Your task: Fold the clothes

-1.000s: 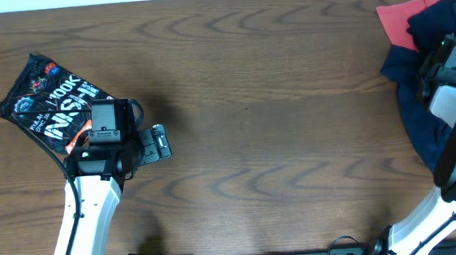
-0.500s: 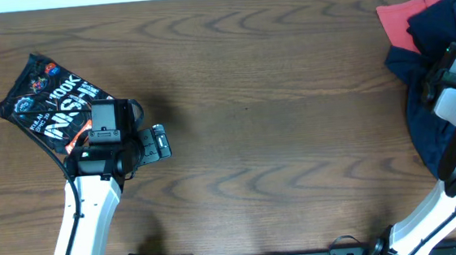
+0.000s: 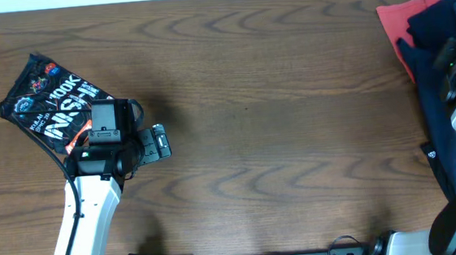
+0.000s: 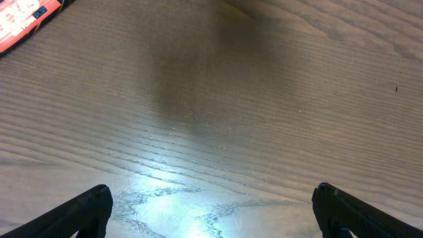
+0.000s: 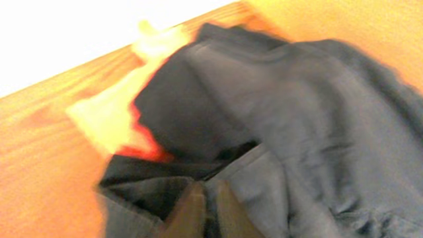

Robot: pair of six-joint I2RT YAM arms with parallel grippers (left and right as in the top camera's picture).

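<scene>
My left gripper (image 3: pixel 162 141) hangs over bare table (image 3: pixel 275 99). Its jaws stand wide apart with nothing between them, and in the wrist view the two fingertips (image 4: pixel 82 210) sit at opposite bottom corners above the wood grain. Just behind that arm, at the left end of the table, a folded black shirt with white and orange print (image 3: pixel 47 105) lies flat.

My right gripper (image 5: pixel 203 211) is at the far right edge, over a rumpled navy garment (image 3: pixel 442 102). Its wrist view is badly blurred, but the fingers look pressed together on a fold of that dark cloth. A red garment (image 3: pixel 399 16) lies partly under the navy one, showing at its upper left, near the back right corner.
</scene>
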